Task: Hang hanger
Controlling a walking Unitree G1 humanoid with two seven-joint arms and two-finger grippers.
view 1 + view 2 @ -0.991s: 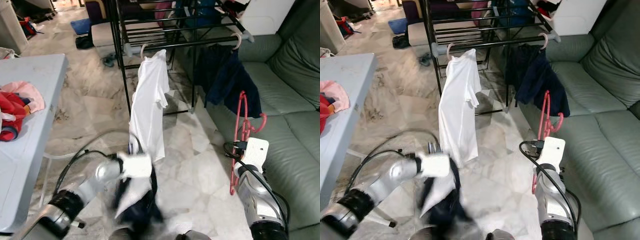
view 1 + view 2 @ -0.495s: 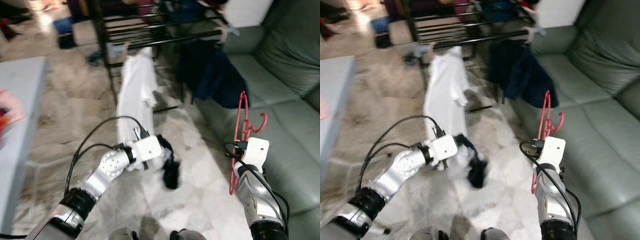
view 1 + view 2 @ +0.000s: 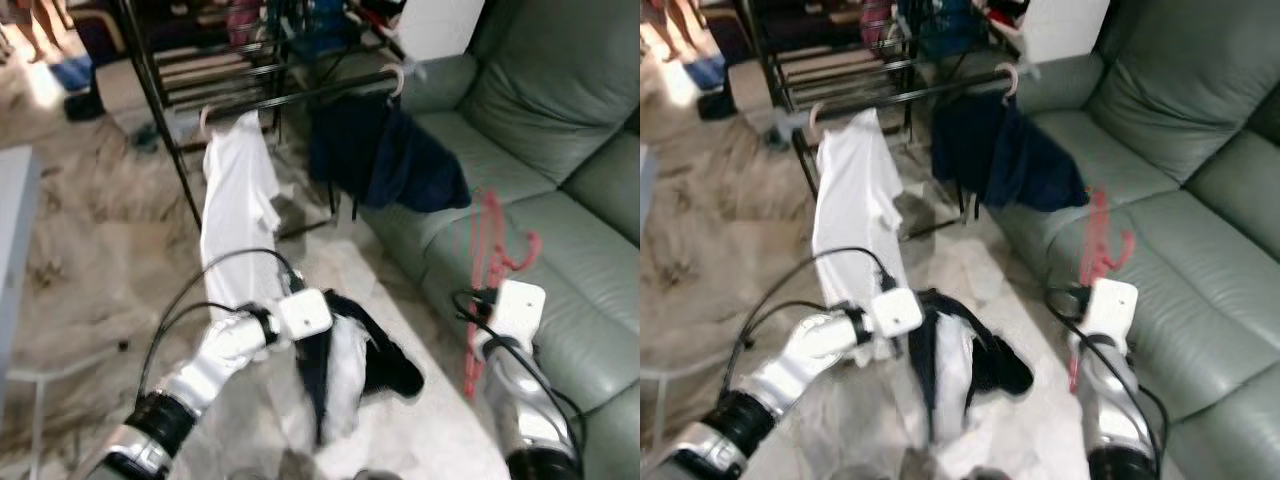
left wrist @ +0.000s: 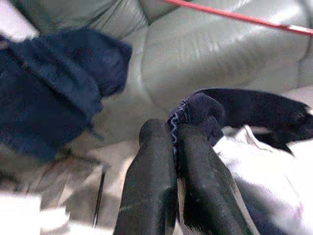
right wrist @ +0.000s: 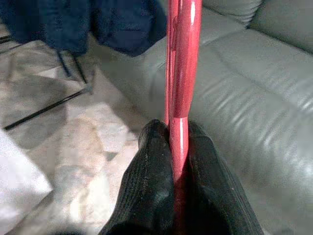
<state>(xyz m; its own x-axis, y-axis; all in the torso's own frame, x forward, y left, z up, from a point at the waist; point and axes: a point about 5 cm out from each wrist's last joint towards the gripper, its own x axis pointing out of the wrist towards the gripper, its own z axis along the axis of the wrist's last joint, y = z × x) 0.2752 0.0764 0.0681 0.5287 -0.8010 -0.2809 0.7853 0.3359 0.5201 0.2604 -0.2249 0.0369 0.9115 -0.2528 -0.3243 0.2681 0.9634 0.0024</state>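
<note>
The red hanger (image 5: 180, 73) is pinched between the closed fingers of the right end effector (image 5: 179, 134) and is held upright over the edge of the green sofa (image 3: 560, 120), its long axis near vertical and one shoulder end uppermost and its hook pointing sideways to the right; a dark-and-white garment (image 3: 345, 365) is clamped by its knitted edge in the closed left end effector (image 4: 174, 133) and hangs low over the marble floor (image 3: 90, 260); the drying rack (image 3: 250, 85), on which a white shirt (image 3: 232, 215) and a navy garment (image 3: 385, 165) are already hung, stands ahead and toward the robot's left of the hanger; the rail is judged to lie above and well apart from the hook, so a reach up and forward would be called for; the right arm is the one carrying the hanger; the garment is not yet threaded on it.
</note>
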